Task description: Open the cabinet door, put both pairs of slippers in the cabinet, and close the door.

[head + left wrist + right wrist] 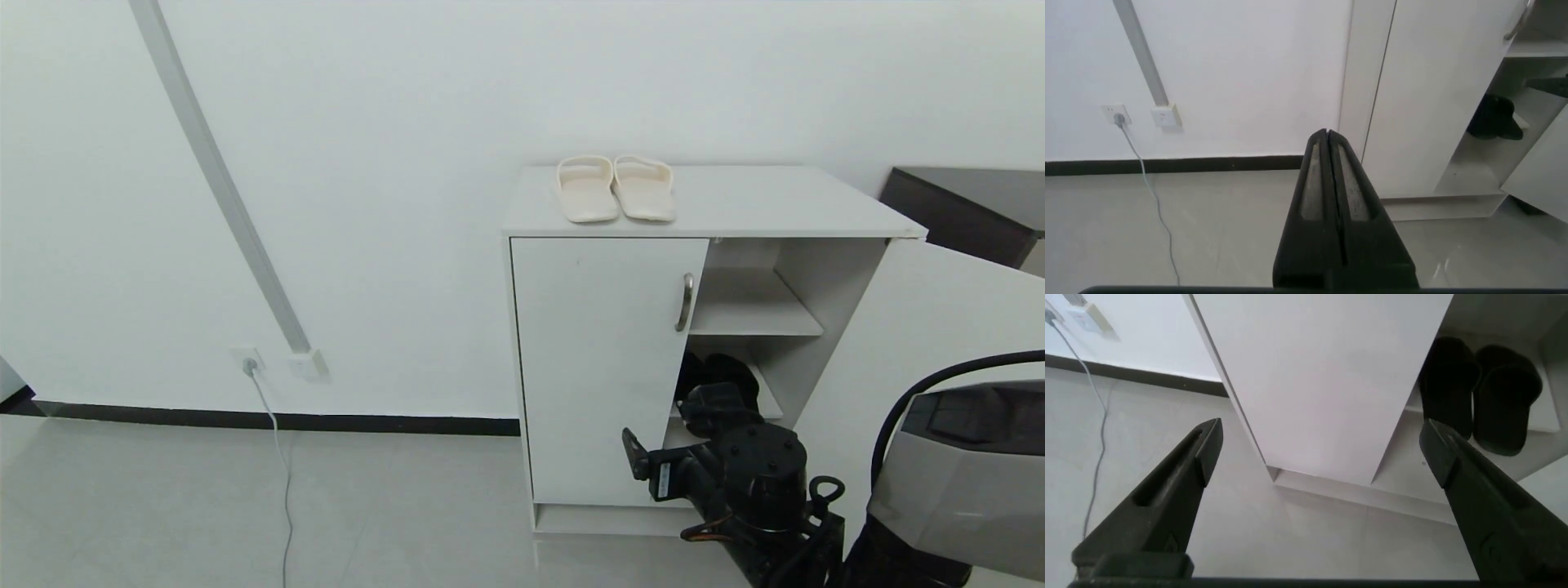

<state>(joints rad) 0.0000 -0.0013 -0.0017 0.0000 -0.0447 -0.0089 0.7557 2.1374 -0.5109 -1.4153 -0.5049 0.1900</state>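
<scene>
From my station I see the white cabinet point(710, 200) standing against the wall with its right door point(914, 327) swung wide open and its left door point(600, 367) shut, the metal handle point(685, 301) upright along that door's inner edge. The cream slippers point(615, 189) lie side by side on the cabinet's top, near its left end and close to the wall. The black slippers point(1482, 392) sit side by side inside the open compartment, on the lower shelf; in the head view my right arm hides part of them. The upper shelf point(751, 314) above them is bare. My right gripper point(1321, 433) is released, its two fingers spread wide apart with nothing between them. It hangs low in front of the cabinet, facing the edge of the shut door, with the black pair off to one side and apart from it. My left gripper point(1327, 143) is clenched, its pads pressed flat together on nothing, and it hangs over the floor about in line with the cabinet's left edge, pointing toward the wall. On that wall a grey conduit point(220, 180) runs down at a slant to a small box, with a socket point(247, 359) just beside it and a white cable point(282, 457) trailing from the socket to the pale tiled floor. A dark piece of furniture point(963, 208) stands beyond the cabinet's right side.
</scene>
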